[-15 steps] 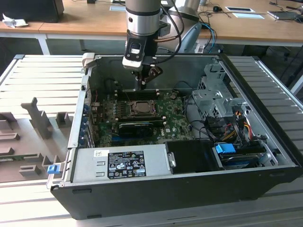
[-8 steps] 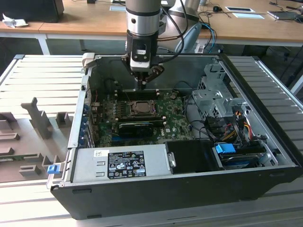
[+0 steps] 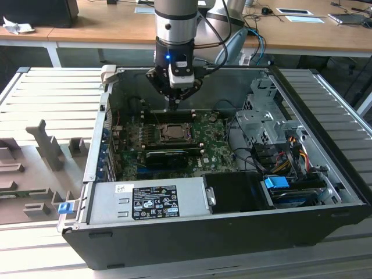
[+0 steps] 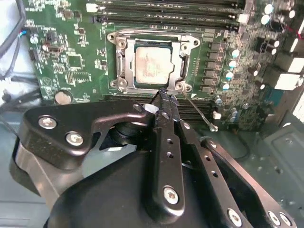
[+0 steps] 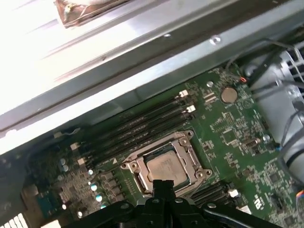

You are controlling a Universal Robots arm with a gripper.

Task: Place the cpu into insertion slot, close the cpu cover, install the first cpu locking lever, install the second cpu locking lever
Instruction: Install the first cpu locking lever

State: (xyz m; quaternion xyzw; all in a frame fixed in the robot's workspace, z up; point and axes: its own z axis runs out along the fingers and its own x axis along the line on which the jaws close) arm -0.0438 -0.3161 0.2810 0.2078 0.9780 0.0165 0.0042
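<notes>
The cpu (image 4: 151,64) lies flat in the insertion slot on the green board, its silver top showing through the window of the cpu cover (image 4: 124,61), which lies down over it. The slot itself is mostly hidden under both. My gripper (image 4: 162,93) hangs just above the socket's edge with its black fingers pressed together and nothing visible between them. A thin wire locking lever (image 4: 199,114) sticks out from the socket corner right beside the fingertips, its end free over the memory slots. The exterior view shows the gripper (image 3: 173,104) above the cpu (image 3: 173,132), and the first wrist view shows the gripper (image 5: 164,183) at the cpu (image 5: 164,166).
The board sits deep in an open computer case (image 3: 99,133). A long black card (image 3: 168,156) lies in front of the socket, with a power supply (image 3: 148,200) nearer still. A drive cage (image 3: 261,116) and cables (image 3: 279,157) crowd the exterior view's right. Memory slots (image 4: 166,14) run beside the socket.
</notes>
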